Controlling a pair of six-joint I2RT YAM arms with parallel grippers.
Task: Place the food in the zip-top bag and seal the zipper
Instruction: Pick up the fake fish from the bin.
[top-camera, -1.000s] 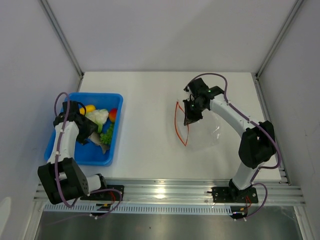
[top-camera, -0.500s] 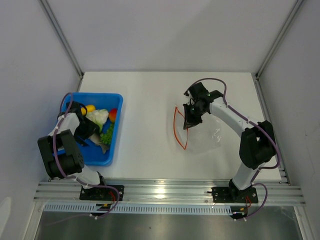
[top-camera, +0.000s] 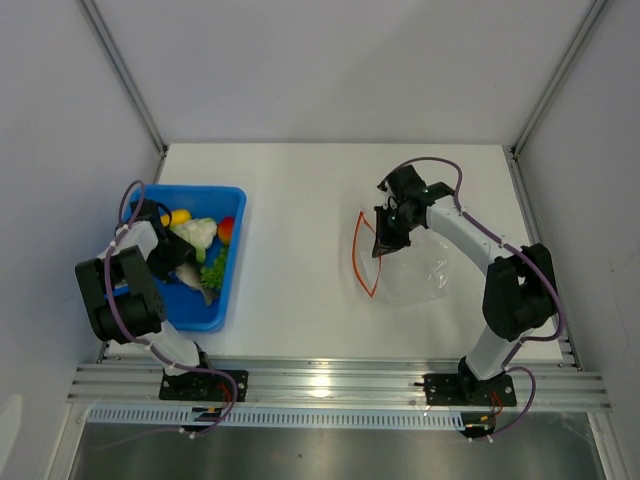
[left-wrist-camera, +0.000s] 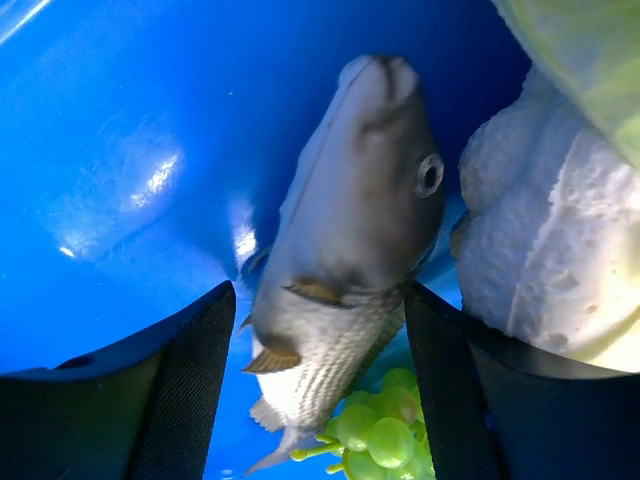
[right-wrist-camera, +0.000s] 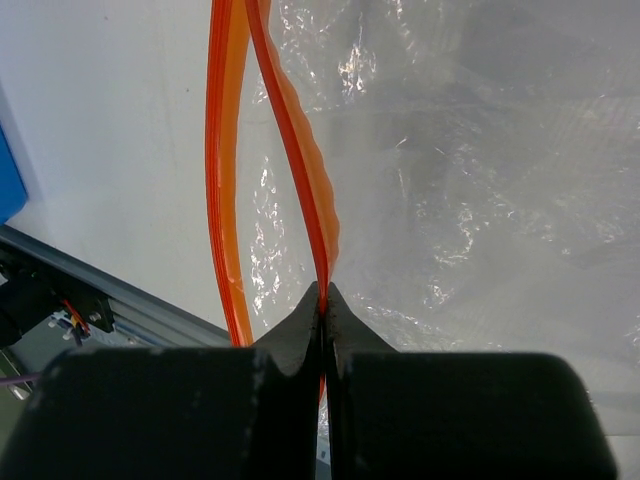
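The food lies in a blue tray: a yellow fruit, a white cauliflower piece, a red-orange piece and green bits. My left gripper is down in the tray, open. Its fingers straddle a grey toy fish, with green grapes just below and the cauliflower piece to the right. The clear zip-top bag lies at centre right with its mouth gaping. My right gripper is shut on one side of the orange zipper.
The tray sits against the left wall of the enclosure. An aluminium rail with both arm bases runs along the near edge. White tabletop separates the tray from the bag.
My left arm has folded back while its gripper moved lower in the tray over the fish. The right gripper has barely moved, still holding the zipper.
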